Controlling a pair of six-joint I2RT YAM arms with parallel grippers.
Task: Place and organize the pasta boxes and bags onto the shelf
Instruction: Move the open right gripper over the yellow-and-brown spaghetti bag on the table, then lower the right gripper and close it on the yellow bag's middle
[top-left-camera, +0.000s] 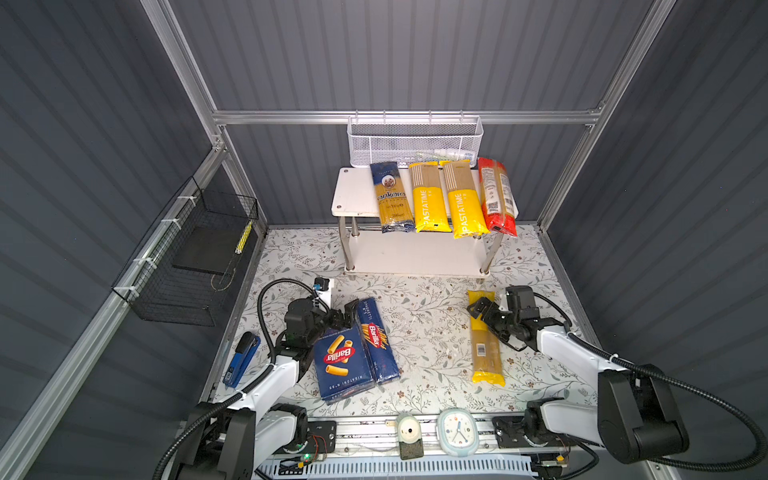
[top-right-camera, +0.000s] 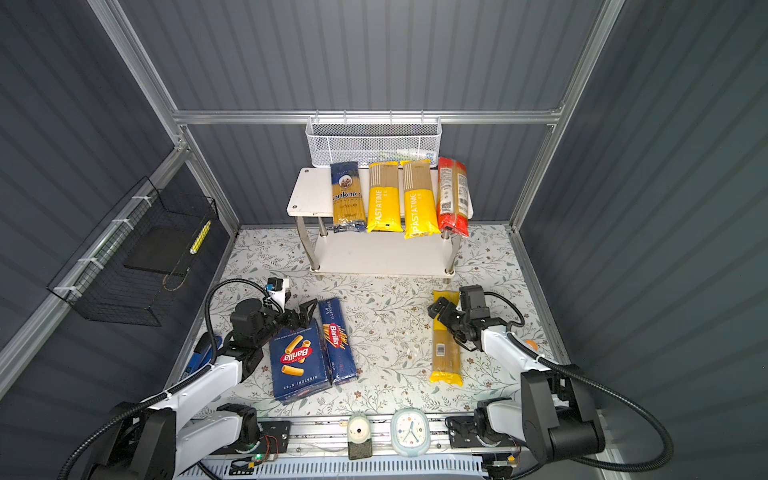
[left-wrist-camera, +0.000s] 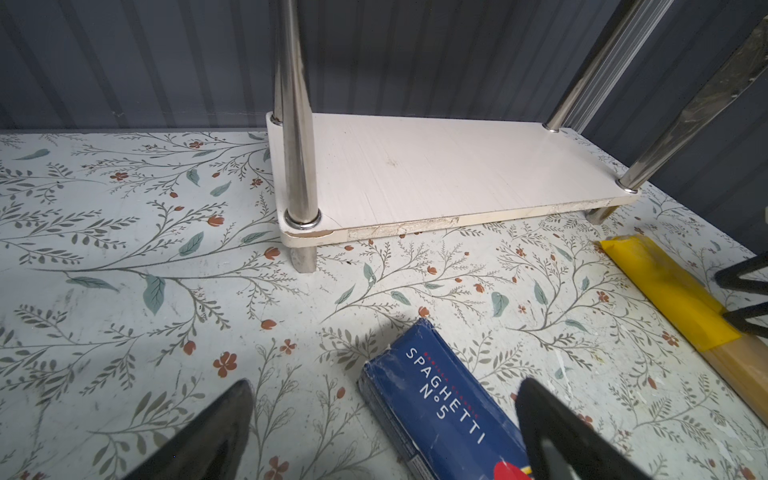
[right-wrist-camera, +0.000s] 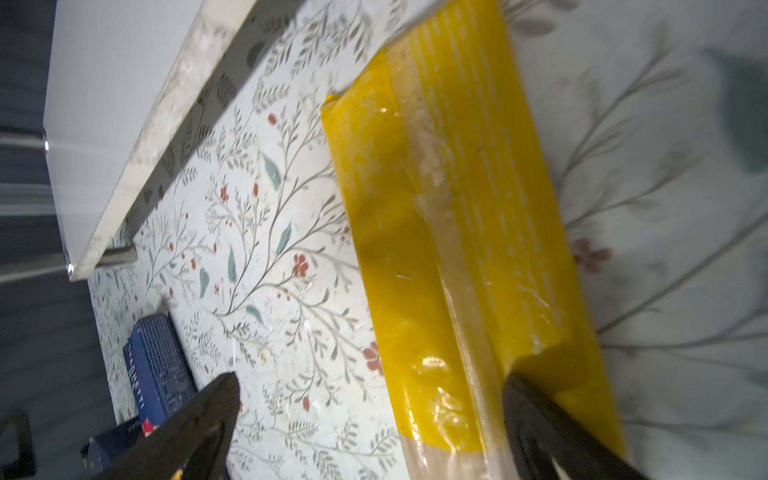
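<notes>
Right gripper (right-wrist-camera: 372, 386) gapes over the yellow-clear bag (right-wrist-camera: 457, 208) (on the table (right-wrist-camera: 270, 208)). Left gripper (left-wrist-camera: 386, 386) gapes too, over the spaghetti box (left-wrist-camera: 440, 403).

1. left arm (top-left-camera: 278, 374): white links, black joints; reaches forward from the near edge, elbow bent, wrist low.
2. left end effector (top-left-camera: 348, 315): black, jaws spread wide, gripping nothing; both fingers (left-wrist-camera: 216, 432) show in the left wrist view.
3. right arm (top-left-camera: 573, 353): reaches forward and inward, forearm sloping down.
4. right end effector (top-left-camera: 486, 320): jaws fully apart, rolled sideways, gripping nothing.
</notes>
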